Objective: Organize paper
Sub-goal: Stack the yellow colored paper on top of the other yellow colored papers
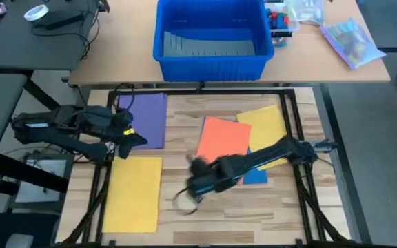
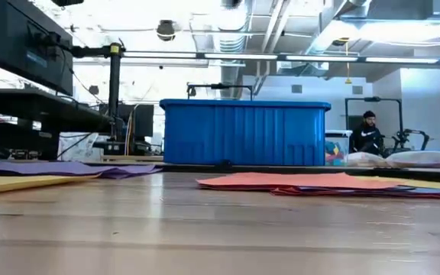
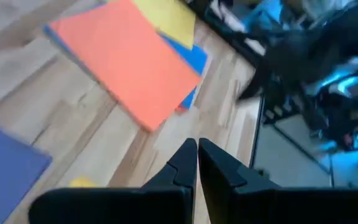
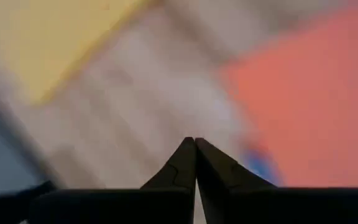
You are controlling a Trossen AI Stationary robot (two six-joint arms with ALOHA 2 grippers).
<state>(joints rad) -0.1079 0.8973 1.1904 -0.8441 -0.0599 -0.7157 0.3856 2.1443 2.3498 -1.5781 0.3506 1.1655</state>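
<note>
At least six sheets on the wooden table (image 1: 185, 148), none held. Purple sheet (image 1: 145, 120) lies flat at the far left. Yellow sheet (image 1: 135, 191) lies at the near left, close to the purple one with a gap between. Centre-right is a loose overlapping pile: orange sheet (image 1: 223, 141) on top, second yellow sheet (image 1: 267, 127) under its right side, blue and red sheets poking out at the near edge.

Left gripper (image 1: 138, 138) sits over the near edge of the purple sheet, by the gap to the yellow one. Left wrist view shows the fingers (image 3: 182, 165) pressed together, nothing between them.

Right gripper (image 1: 197, 183) is on bare wood just off the near-left corner of the orange sheet; its arm crosses over the pile and hides part of the blue and yellow sheets. Right wrist view is blurred but the fingers (image 4: 185, 163) meet at the tips, clamping nothing.

Around: big blue bin (image 1: 211, 38) on the far table behind the workspace, clear bag (image 1: 351, 40) with colourful contents to its right. A person (image 2: 367, 134) sits far back in the room in the low view.
</note>
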